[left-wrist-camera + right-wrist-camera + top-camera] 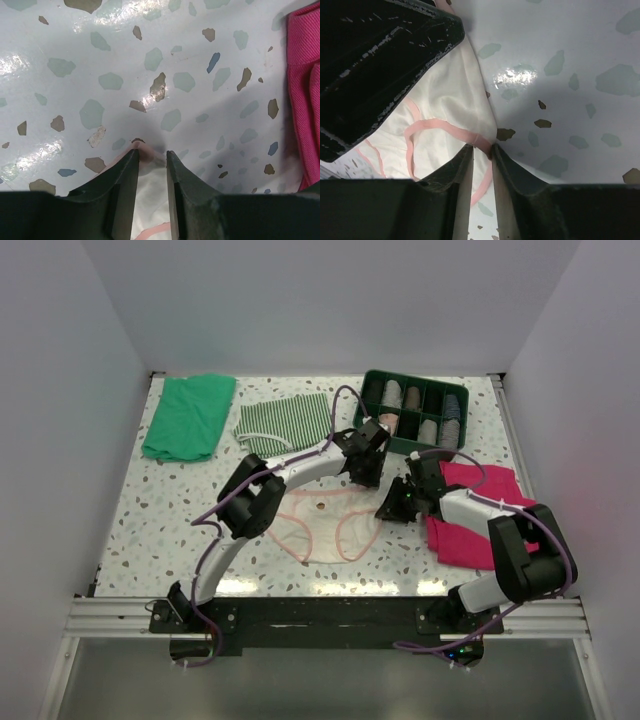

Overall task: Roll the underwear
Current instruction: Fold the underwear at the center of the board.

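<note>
Partly hidden: the far edge of the underwear [330, 525] lies under both tool heads in the top view. In the left wrist view only a pale strip of it [150, 200] shows between the fingers.
Blocked: a dark scuffed body [380, 60] fills the upper left of the right wrist view and covers part of the garment [445, 100]. Cannot tell which part of the rig it is.
Cut off: the magenta cloth [305, 100] runs out of the left wrist view at the right edge.
Counter: the counter [180, 530] is white and speckled with grey, green and brown chips. It is glossy, with glare patches.
Room: plain pale walls [300, 300] stand on three sides.
Other items: a green cloth [188, 415] and a striped cloth [285, 420] lie at the far left. A green tray [372, 380] holding rolls sits at the far right. The magenta cloth [480, 520] lies on the right.
Underwear: it lies spread flat at centre, near the front, with pink edging visible.
Left tool [358, 480]: its fingers [125, 185] are nearly together, closing around a bunched far corner of the fabric at their tips.
Right tool [388, 510]: its fingers [462, 175] are close together, closing around the pink hem on the right side of the garment.
</note>
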`<state>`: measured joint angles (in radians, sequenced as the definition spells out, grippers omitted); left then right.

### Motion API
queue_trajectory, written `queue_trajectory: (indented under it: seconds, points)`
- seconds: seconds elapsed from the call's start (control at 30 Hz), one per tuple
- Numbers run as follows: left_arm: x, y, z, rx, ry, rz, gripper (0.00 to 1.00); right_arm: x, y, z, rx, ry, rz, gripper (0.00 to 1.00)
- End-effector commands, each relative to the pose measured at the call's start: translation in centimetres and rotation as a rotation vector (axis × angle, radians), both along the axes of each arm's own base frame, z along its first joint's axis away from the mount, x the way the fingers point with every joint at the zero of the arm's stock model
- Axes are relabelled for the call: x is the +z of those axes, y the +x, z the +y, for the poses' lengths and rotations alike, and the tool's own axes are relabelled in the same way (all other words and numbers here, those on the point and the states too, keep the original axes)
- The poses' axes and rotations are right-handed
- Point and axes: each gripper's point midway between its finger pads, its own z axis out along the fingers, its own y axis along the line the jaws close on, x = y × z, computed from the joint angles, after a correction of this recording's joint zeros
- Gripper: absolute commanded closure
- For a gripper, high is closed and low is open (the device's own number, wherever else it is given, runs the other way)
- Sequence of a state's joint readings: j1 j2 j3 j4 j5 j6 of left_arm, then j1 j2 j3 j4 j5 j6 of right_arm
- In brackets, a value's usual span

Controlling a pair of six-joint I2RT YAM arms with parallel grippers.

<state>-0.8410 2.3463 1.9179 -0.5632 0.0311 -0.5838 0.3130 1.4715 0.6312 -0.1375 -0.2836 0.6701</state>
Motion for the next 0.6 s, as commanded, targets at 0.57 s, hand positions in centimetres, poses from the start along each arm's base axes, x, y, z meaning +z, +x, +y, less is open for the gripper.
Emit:
queue_trajectory:
  seconds: [0.57]
  points:
    - [1.6, 0.4, -0.6, -0.004, -0.024, -0.025, 1.0, 1.1, -1.0, -0.8, 0.027, -0.031, -0.031, 0.96]
